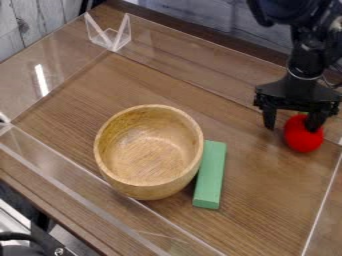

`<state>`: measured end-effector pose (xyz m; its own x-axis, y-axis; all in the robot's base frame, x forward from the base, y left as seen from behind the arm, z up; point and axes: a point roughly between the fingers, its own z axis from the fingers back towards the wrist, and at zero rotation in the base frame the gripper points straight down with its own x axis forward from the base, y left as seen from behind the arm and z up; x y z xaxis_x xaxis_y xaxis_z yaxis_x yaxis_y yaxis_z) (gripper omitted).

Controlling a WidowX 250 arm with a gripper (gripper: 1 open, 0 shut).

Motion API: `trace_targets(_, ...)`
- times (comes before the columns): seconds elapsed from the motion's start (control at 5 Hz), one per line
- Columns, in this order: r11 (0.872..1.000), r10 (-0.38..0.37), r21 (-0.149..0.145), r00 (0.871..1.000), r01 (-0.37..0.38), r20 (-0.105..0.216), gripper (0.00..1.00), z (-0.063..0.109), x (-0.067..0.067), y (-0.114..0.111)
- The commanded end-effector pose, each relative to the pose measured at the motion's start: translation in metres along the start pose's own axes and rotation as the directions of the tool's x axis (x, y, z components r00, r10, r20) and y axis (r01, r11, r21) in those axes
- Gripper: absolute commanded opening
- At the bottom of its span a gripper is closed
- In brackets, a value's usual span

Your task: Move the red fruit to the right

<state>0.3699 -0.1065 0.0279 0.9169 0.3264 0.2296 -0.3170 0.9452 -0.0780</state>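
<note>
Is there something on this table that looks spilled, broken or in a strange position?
Nothing stands out. The wooden bowl sits upright and empty, the green block lies flat beside it, and the red fruit looks intact under the open gripper.

The robot arm [305, 30] is cut off by the top edge, its upper links out of sight. The gripper [301, 116] covers the top of the red fruit [309, 138], so its leafy crown cannot be seen. The clear tray wall [80, 200] runs off the left and bottom edges.
</note>
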Motion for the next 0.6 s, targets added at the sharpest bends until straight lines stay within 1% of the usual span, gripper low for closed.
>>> trace_targets(0.0, 1.0, -0.026, -0.008, 1.0, 0.026, 0.002, 1.0, 0.001, -0.001, -0.016)
trace_targets(0.2, 0.999, -0.043, -0.011, 0.999, 0.043, -0.01, 1.0, 0.005, -0.006, -0.027)
trace_targets(0.4, 1.0, -0.025, -0.006, 1.0, 0.025, -0.013, 1.0, 0.01, -0.008, -0.029)
